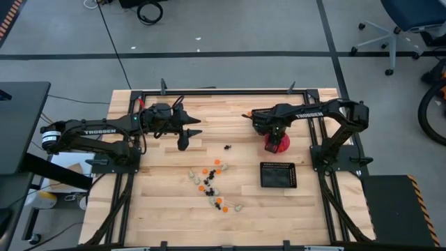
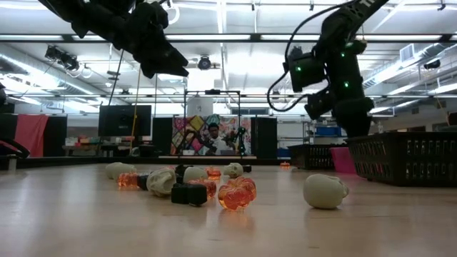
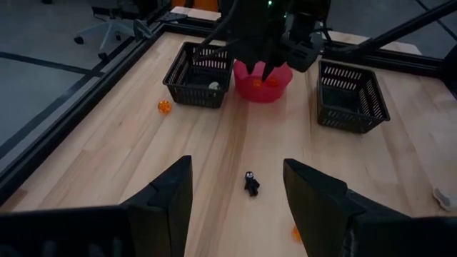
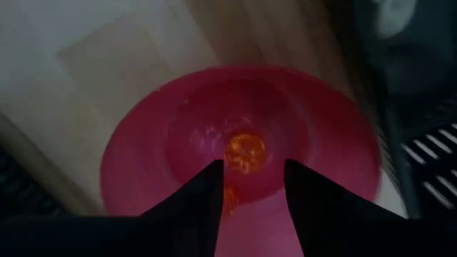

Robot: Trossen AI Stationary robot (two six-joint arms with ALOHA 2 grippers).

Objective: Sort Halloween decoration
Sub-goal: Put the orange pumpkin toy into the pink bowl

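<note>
Right gripper (image 4: 251, 187) hangs directly over the pink-red bowl (image 4: 143, 150), fingers apart with nothing between them; 2 orange trinkets lie on the bowl floor below.

Left gripper (image 3: 235, 193) hovers over the bare tabletop (image 1: 167, 209), fingers partly open and empty, above 1 lone black trinket (image 3: 250, 184).

The remaining Halloween decoration (image 1: 212, 187) lies scattered mid-tabletop, orange, black and cream pieces mixed.

Risks, as judged:
1. The right fingers sit low over the bowl; a sideways withdrawal could clip the rim and tip it.
2. The pieces are tiny and close-set; a pinch may catch 2 colours at once.
3. Rounded pieces could roll away when nudged.

Legible writing: "TROSSEN" on both arms in the high view. Nothing else is readable.
</note>
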